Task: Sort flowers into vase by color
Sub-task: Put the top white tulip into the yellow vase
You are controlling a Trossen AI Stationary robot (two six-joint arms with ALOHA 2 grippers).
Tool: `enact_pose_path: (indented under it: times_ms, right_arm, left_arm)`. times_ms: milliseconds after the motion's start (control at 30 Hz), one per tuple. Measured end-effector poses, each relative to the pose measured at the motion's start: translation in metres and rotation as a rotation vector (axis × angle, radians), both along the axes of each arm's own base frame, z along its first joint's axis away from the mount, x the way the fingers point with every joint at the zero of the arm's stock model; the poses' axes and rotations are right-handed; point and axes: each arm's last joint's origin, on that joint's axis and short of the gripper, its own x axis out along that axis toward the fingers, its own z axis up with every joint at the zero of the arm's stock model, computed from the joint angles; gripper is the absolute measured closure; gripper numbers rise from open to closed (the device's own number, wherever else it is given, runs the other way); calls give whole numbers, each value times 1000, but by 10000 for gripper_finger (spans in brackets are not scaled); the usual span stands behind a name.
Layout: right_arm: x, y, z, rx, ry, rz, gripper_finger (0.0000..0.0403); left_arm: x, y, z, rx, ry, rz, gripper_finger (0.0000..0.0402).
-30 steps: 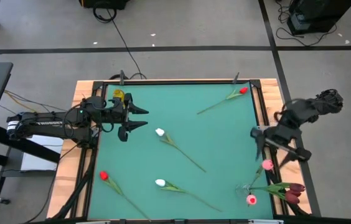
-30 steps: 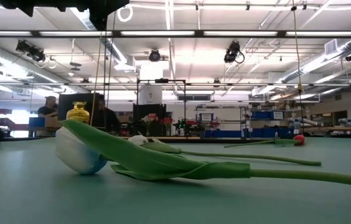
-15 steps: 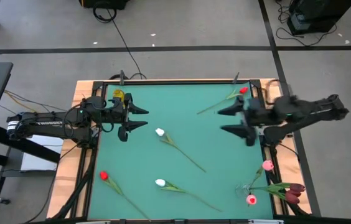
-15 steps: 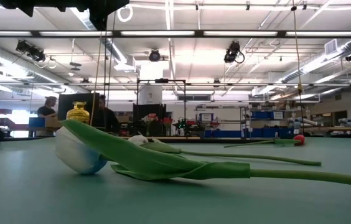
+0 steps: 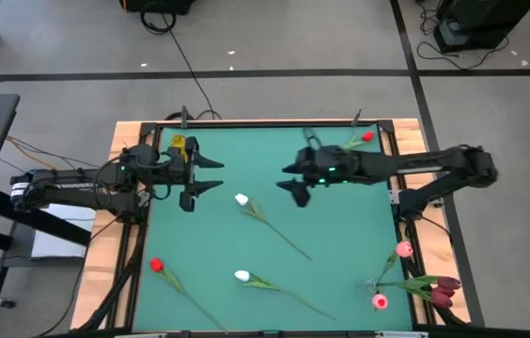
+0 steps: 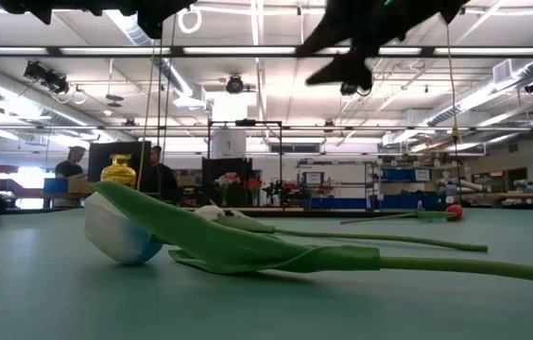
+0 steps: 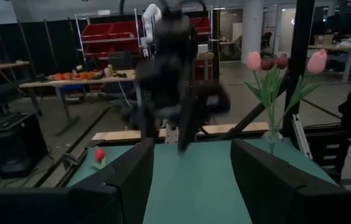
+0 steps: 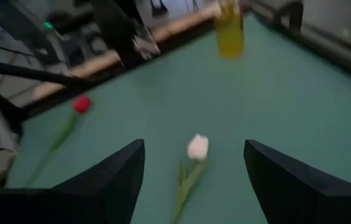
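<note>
Above the mat's middle the right gripper (image 5: 292, 178) (jaws apart, empty) was reaching for the white tulip (image 5: 241, 199), needing to drop onto its stem, while the left gripper (image 5: 210, 176) waited open.

1. Both arms are dark, close to black, built of slim jointed links.
2. The left arm (image 5: 77, 186) carries a white band with small lettering on the link farthest from its gripper.
3. The left gripper (image 5: 210, 176) ends in two tapered, pointed black fingers (image 7: 122, 186), broad and flat-faced at the base.
4. The right arm (image 5: 415, 169) shows small green lights just behind the right gripper (image 5: 291, 178).
5. Its fingers (image 8: 110, 180) are matte black wedges.
</note>
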Motion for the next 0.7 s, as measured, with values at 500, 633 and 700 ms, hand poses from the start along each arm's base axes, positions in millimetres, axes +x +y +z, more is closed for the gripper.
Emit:
enact_pose_path:
  times_ms: [500,633,700]
  right_arm:
    - [60,11,-107,177,223,41,154]
    - [66,17,-125,211,251,61,154]
    - [69,23,-132,204,255,87,155]
  left_arm:
    - [0,-5,0,-435,10,-57,182]
    - [0,-5,0,-485,12,-58,182]
    - [0,-5,0,-490,11,-59,182]
